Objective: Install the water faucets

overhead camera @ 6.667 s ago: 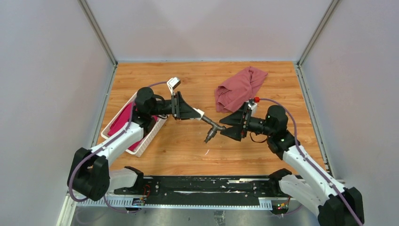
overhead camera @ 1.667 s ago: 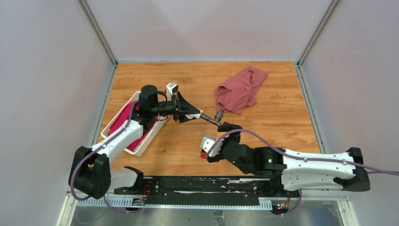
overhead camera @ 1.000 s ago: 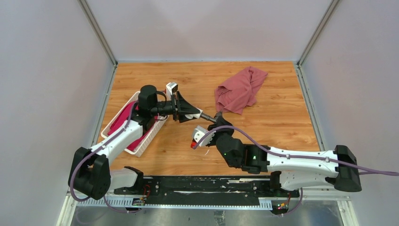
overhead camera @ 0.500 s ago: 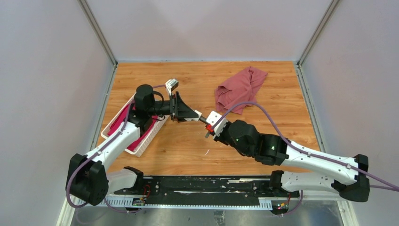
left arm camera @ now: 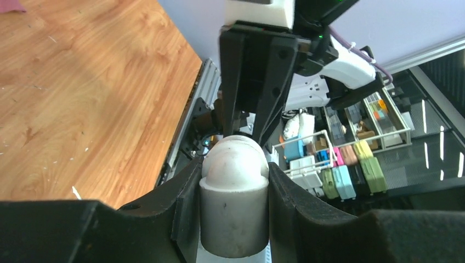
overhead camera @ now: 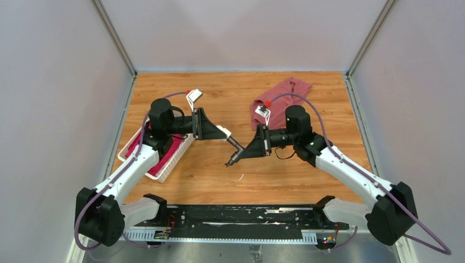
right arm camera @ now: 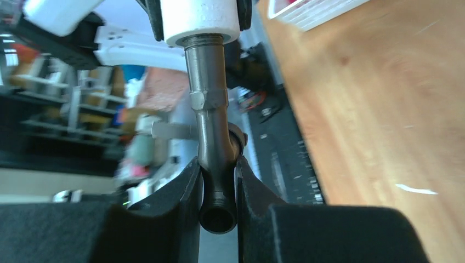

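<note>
Left gripper [left arm camera: 234,183] was clamped on the white fitting [left arm camera: 234,219], whose base ran off frame. The grey tap [right arm camera: 213,126] projected from that fitting (both held clear of the table [overhead camera: 307,164]) into the right gripper [right arm camera: 217,189], pinched tight on its body; its side arm was blurred, indistinct

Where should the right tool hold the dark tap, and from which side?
The straight barrel below the hex collar of the tap, approached from the free end, opposite the white fitting. The barrel is narrow and parallel-sided; the stem end is seated in the fitting.
</note>
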`<state>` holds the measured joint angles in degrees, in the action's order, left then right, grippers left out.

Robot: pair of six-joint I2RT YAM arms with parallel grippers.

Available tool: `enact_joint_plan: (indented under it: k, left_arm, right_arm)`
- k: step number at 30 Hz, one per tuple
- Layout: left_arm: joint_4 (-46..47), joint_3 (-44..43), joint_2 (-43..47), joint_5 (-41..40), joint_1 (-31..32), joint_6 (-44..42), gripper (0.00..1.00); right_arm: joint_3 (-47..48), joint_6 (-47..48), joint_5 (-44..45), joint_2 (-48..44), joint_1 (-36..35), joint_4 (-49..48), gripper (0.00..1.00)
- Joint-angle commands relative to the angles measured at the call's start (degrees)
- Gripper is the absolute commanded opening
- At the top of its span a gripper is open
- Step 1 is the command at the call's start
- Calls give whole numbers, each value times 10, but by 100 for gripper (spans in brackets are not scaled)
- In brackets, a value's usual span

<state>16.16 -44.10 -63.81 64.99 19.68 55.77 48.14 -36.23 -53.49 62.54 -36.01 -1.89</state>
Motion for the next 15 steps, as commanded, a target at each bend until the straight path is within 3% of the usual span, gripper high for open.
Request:
enact_joint_plan:
  k: [1, 2, 4, 7, 10, 15]
  left_arm:
    - [3, 2, 11, 50, 19, -42, 0]
    - [3, 2, 13, 48, 19, -41, 0]
    - [3, -1, 15, 46, 19, -36, 0]
    - [3, -5, 11, 38, 19, -21, 0]
    - [4, -6, 4, 26, 19, 5, 0]
    - [4, -15, -14, 3, 19, 85, 0]
  right_arm:
    - [-3, -233, -141, 49, 9, -210, 1]
    - [0, -228, -137, 52, 10, -192, 10]
    - [10, -177, -119, 43, 16, -128, 39]
    - [52, -25, -24, 13, 20, 81, 60]
    - [65, 42, 60, -24, 22, 178, 72]
    - [82, 156, 193, -88, 23, 325, 78]
